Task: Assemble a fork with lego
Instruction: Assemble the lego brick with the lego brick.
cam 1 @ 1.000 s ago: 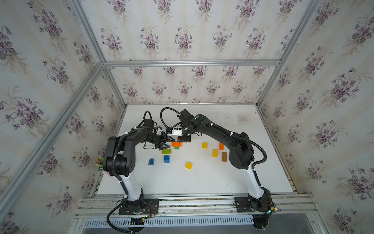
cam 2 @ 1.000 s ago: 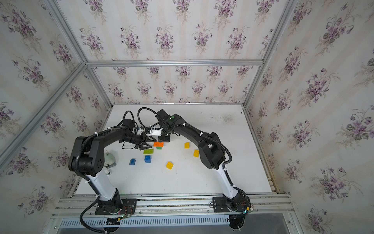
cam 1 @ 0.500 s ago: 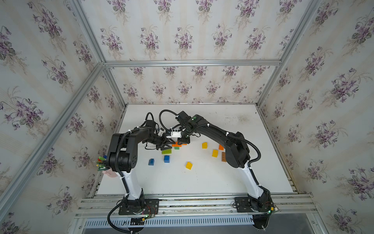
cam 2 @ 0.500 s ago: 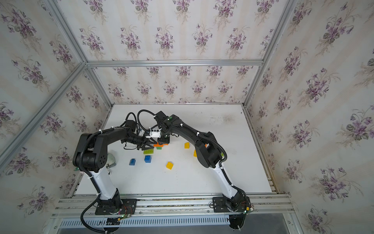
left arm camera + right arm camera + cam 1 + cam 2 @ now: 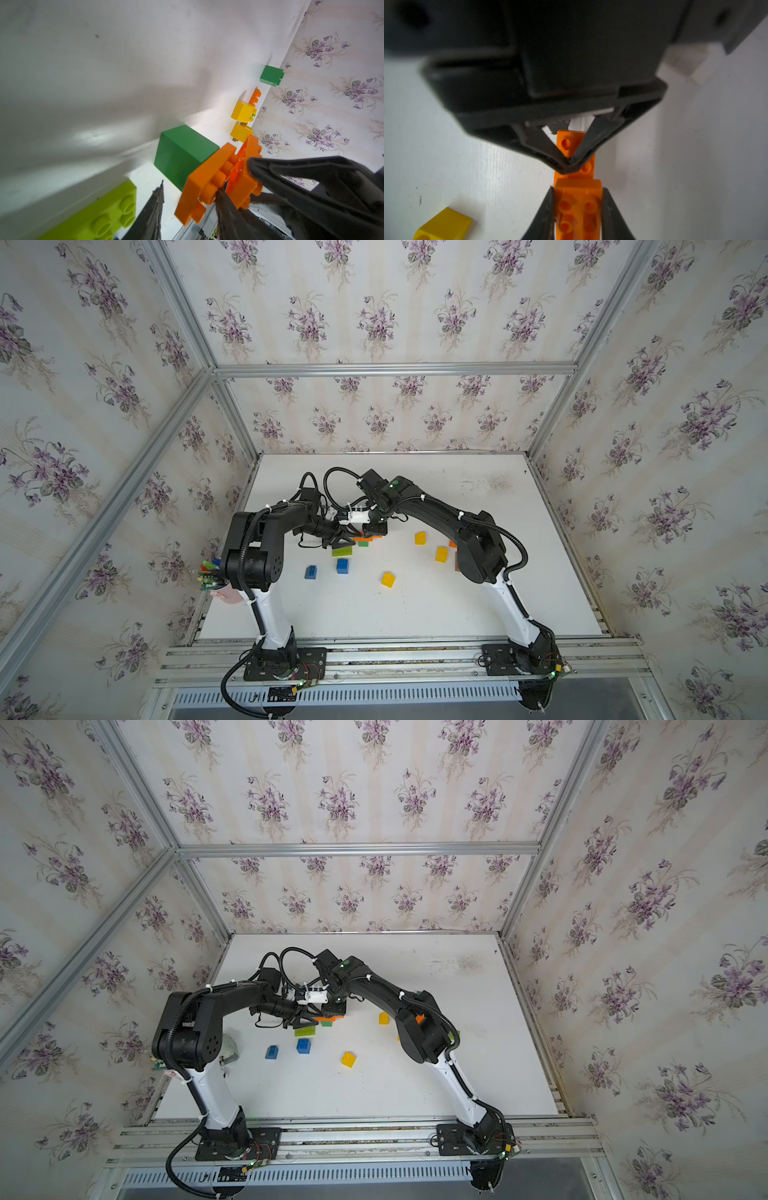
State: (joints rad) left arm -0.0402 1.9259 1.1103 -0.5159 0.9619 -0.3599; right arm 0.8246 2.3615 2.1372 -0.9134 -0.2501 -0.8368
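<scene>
Both arms meet over the middle of the table. My right gripper (image 5: 577,188) is shut on an orange lego brick (image 5: 578,207), one finger on each side. An orange lego plate (image 5: 199,182) lies against that brick's end, and in a top view the two show as one orange patch (image 5: 365,538). My left gripper (image 5: 190,185) has closed in on the plate. From the right wrist view its fingertips (image 5: 564,163) seem to meet in a V over the plate (image 5: 565,145). A green cube (image 5: 182,153) and a lime oblong brick (image 5: 99,216) sit right beside them.
Loose lego lies around: two blue bricks (image 5: 342,566) (image 5: 311,571), three yellow ones (image 5: 388,579) (image 5: 420,538) (image 5: 441,554), and an orange one (image 5: 453,544) partly behind the right arm. A cup of coloured pens (image 5: 210,572) stands at the table's left edge.
The left gripper's jaws have narrowed from wide to partly open around the orange plate. The right gripper has brought its orange brick down against that plate.
</scene>
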